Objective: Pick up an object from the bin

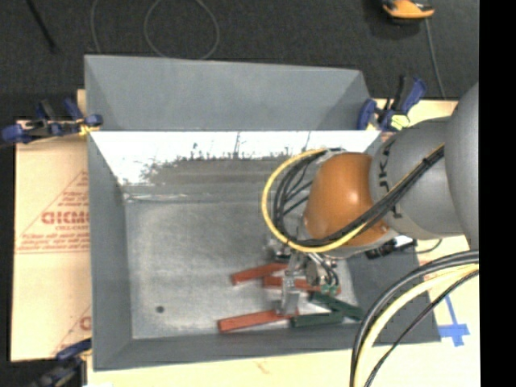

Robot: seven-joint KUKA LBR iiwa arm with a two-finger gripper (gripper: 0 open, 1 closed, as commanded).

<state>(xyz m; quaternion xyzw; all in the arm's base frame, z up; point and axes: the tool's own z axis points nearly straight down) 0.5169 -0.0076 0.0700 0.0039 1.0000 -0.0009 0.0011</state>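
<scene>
My gripper (289,290) is low over the bin's front right part, under the arm's orange cover. It is right at a group of separate red and dark green bars. The upper red bar (256,276) reaches left from the gripper. The lower red bar (250,322) lies near the front wall. A dark green piece (329,313) lies just right of the gripper, next to the red bars.
The arm with its orange cover and cables covers the bin's right side. A small dark speck (160,310) sits on the floor at the front left. Bare grey floor spreads across the left and middle of the bin.
</scene>
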